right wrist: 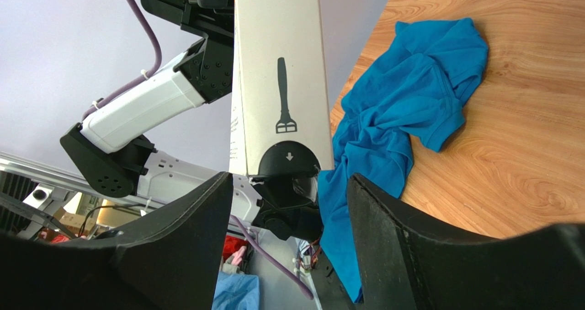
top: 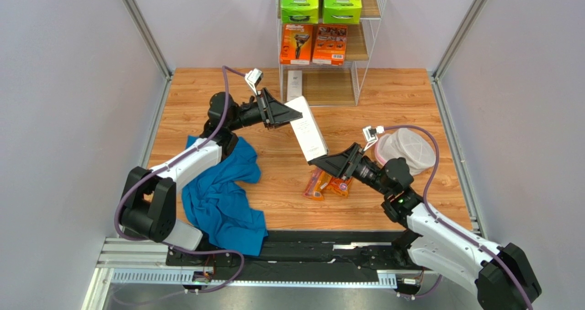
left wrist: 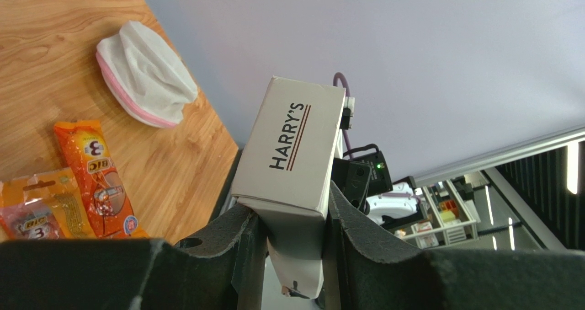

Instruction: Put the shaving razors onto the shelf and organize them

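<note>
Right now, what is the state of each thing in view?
white box, in the air, tilted, held by left tool.
left tool, shut on white box.
right tool, open at the box's free end.
shelf, upright, partly filled.
orange packs, lying flat.
cloth, crumpled.

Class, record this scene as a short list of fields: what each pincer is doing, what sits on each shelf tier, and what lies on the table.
Left pincer: shut on one end of the white Harry's box, held in the air
Right pincer: open, fingers either side of the box's other end
Shelf top tier: two black boxes with green ends
Middle tier: two orange packs
Bottom tier: one slim white box
On table: orange blister packs, blue cloth, pink-rimmed mesh item
</note>
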